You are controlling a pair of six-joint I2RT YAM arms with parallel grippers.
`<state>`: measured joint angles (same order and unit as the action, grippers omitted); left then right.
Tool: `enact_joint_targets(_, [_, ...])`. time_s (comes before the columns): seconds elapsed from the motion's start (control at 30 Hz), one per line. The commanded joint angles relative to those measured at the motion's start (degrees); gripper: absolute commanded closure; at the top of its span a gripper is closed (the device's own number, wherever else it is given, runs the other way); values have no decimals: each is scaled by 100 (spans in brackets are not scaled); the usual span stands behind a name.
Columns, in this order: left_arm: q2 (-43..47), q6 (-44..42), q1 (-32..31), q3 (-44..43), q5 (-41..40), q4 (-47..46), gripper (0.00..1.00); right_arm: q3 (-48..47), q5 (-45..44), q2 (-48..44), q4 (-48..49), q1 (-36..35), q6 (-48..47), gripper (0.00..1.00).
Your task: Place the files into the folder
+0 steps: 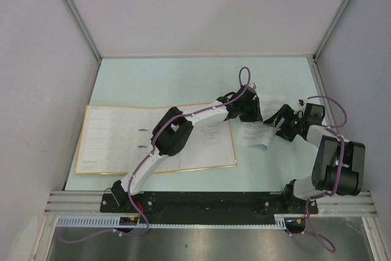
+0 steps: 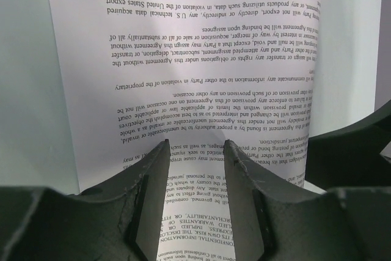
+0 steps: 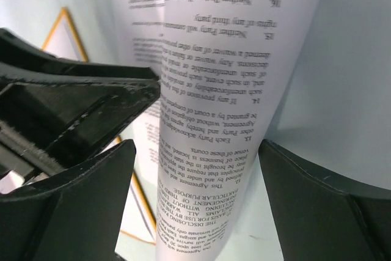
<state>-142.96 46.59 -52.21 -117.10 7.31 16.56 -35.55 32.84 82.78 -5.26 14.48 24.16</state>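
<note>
The folder (image 1: 116, 142) lies open at the left of the table, orange-edged and whitish inside, with its ring clip (image 1: 143, 137) in the middle. A printed sheet (image 1: 208, 145) lies on its right half. The files (image 1: 259, 132) are white pages of dense text, bowed and lifted just right of the folder. My left gripper (image 1: 247, 107) is partly open on them, and the pages (image 2: 201, 59) run on beneath its fingertips (image 2: 197, 145). My right gripper (image 1: 282, 120) stands wide open around the curled pages (image 3: 220, 90), its jaws (image 3: 195, 151) not touching them.
The pale green table top (image 1: 183, 80) is walled in by white panels. The folder's orange edge (image 3: 139, 197) runs just left of the curled pages in the right wrist view. The left gripper's black body (image 3: 73, 102) is close beside my right jaws.
</note>
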Motion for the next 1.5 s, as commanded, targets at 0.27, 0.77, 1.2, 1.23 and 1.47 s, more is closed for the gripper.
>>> enact_joint_targets(0.27, [-127,-18,26,205,68,278,53,127,644,-298,1553,90,519,12])
enact_joint_targets(0.77, [-127,-53,105,258,200,234,52,136,742,-869,1466,-427,-51,12])
enact_joint_targets(1.2, [4,-53,184,433,306,173,52,127,-305,-720,939,-482,-165,15])
enact_joint_targets(1.23, [13,-53,184,477,315,155,52,136,-226,-711,956,-464,-192,16])
enact_joint_targets(1.47, [22,-80,202,477,376,102,51,127,-321,-684,782,-508,-26,31])
